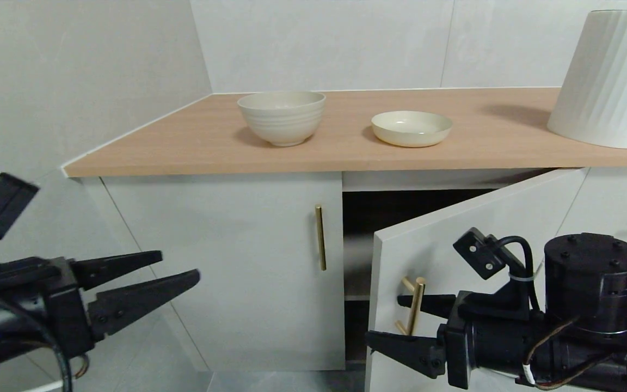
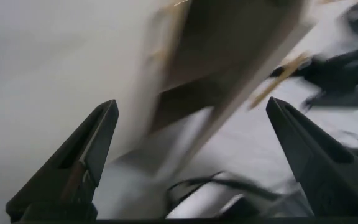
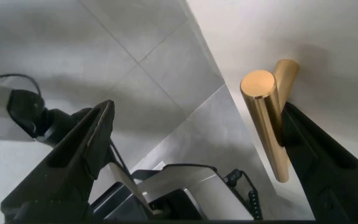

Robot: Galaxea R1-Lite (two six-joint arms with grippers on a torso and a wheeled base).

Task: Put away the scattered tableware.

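Two pieces of cream tableware stand on the wooden countertop (image 1: 183, 147): a deep ribbed bowl (image 1: 281, 117) and, to its right, a shallow dish (image 1: 411, 128). Both grippers are well below the counter, in front of the cabinet. My left gripper (image 1: 179, 265) (image 2: 191, 104) is open and empty, left of the closed door. My right gripper (image 1: 384, 318) (image 3: 197, 109) is open at the half-open cabinet door (image 1: 477, 245). That door's brass handle (image 1: 414, 305) (image 3: 266, 118) sits between the jaws, close against one finger (image 3: 328, 168).
A tall white ribbed vessel (image 1: 607, 81) stands on the counter at the far right. The left cabinet door (image 1: 226, 261) is closed, with a vertical brass handle (image 1: 320, 237). A dark cabinet opening (image 1: 395, 207) shows behind the open door. Tiled walls close the left and back.
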